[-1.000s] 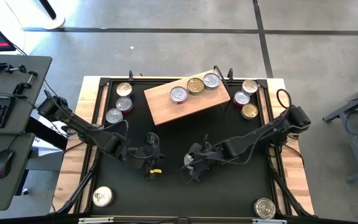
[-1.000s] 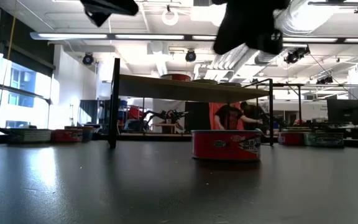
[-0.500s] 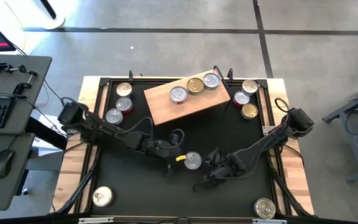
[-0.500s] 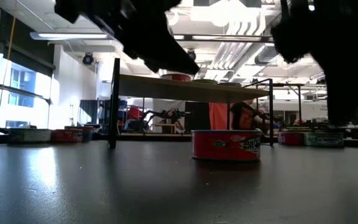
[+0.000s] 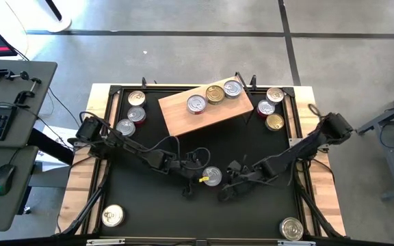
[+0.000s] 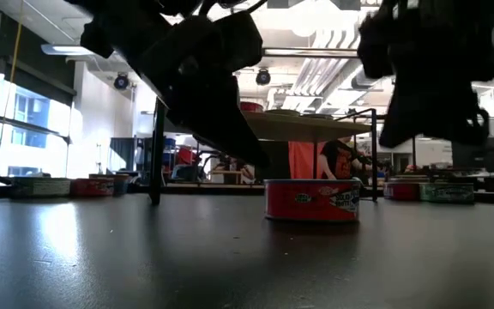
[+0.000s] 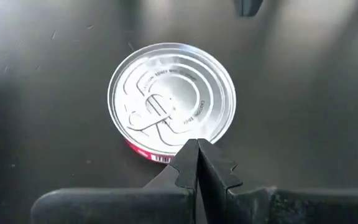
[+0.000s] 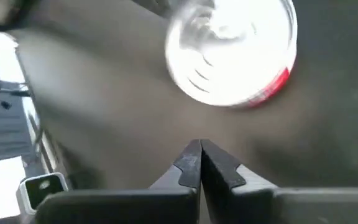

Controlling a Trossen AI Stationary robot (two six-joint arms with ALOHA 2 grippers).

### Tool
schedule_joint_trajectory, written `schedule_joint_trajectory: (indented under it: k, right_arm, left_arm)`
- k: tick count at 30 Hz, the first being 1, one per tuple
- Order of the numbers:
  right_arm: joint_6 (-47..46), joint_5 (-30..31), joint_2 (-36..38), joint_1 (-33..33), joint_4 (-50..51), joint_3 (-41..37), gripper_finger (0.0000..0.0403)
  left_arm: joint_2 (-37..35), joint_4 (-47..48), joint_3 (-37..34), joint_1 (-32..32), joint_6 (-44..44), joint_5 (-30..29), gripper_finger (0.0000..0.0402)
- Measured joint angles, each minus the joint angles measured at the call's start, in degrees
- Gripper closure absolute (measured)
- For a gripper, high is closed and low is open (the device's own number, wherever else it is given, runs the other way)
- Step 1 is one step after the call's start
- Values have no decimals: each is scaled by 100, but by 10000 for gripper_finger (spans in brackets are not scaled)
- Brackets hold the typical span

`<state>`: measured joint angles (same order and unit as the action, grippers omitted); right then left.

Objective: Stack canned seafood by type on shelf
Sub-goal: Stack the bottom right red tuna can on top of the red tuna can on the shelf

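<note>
Claws (both shut) flank red-sided can (image 5: 212, 177).

Can (image 7: 171, 98): glossy silver metal lid, embossed rings, red printed side. Shelf (image 5: 183, 116): light-brown wood, plain matt top. Table (image 5: 252, 143): black, matt, faintly sheened surface; pale wood edge strips (image 5: 323, 205).

**Both arms meet at one tin mid-table**

Left gripper (image 5: 195, 179) and right gripper (image 5: 230, 186) flank a silver-lidded tin (image 5: 212, 177) on the black table (image 5: 149, 212). Wooden shelf (image 5: 187, 117) sits tilted at the far side, three tins on it. Three tins left of shelf, three right, one at each near corner.
</note>
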<state>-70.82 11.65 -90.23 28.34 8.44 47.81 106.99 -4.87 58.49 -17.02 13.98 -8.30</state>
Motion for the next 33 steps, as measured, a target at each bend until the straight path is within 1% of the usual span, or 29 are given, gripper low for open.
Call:
schedule_joint_trajectory:
  k: [2,6,12,15,20,22,26,33]
  right_arm:
    - [78,70,153,-97,261,0,403]
    - [341,178,168,-411,682,0,403]
    - [1004,-132,54,-852,227,0,403]
    - [1164,-155,54,-997,285,0,403]
    - [1404,-310,25,-1184,468,0,403]
    - [1435,-379,21,-1214,383,0,403]
    - [1387,-381,-2,-1199,283,0,403]
    - [1266,-585,-428,-1056,-125,0,403]
  left_arm:
    - [-11,-71,-72,-39,225,-182,402]
    - [-6,-43,-352,-76,690,-500,402]
    - [-6,-105,-622,-97,1135,-569,402]
    - [-6,-169,-629,-109,1110,-561,401]
    - [89,-899,-622,-39,717,-521,402]
    - [166,-954,-627,17,679,-366,402]
    - [348,-983,-622,61,964,-188,402]
    - [403,-1014,-622,44,987,-170,401]
